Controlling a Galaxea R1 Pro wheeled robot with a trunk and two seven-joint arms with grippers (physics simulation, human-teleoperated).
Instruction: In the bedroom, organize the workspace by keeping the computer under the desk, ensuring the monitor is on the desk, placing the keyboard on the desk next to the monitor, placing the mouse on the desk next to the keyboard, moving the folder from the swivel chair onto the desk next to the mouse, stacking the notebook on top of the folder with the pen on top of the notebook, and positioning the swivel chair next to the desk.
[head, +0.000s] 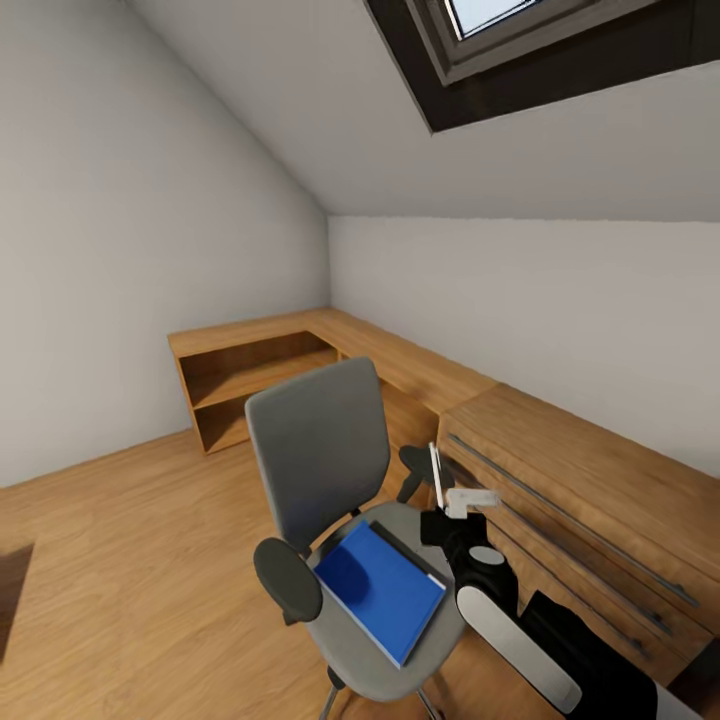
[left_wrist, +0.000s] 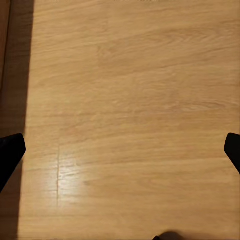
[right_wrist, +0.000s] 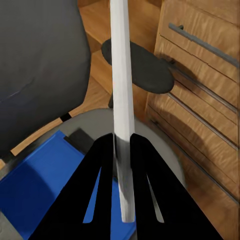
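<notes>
Clearly, the right tool (right_wrist: 122, 150) is closed tight on a thin whitish stick-like pen (right_wrist: 121, 100), its black fingers (right_wrist: 100, 165) pinching the pen's lower part while the rest stands upright beyond them. Just below it, the flat bright blue folder (head: 380, 590) lies on the seat of the grey upholstered swivel chair (head: 320, 450), with what may be a thin black notebook (head: 408, 553) on the folder's far edge. The left tool (left_wrist: 120, 145) is spread wide, empty above the wood plank floor (left_wrist: 125, 75).

One swivel chair (head: 330, 480), one folder (head: 380, 590), one pen (right_wrist: 121, 100)
</notes>
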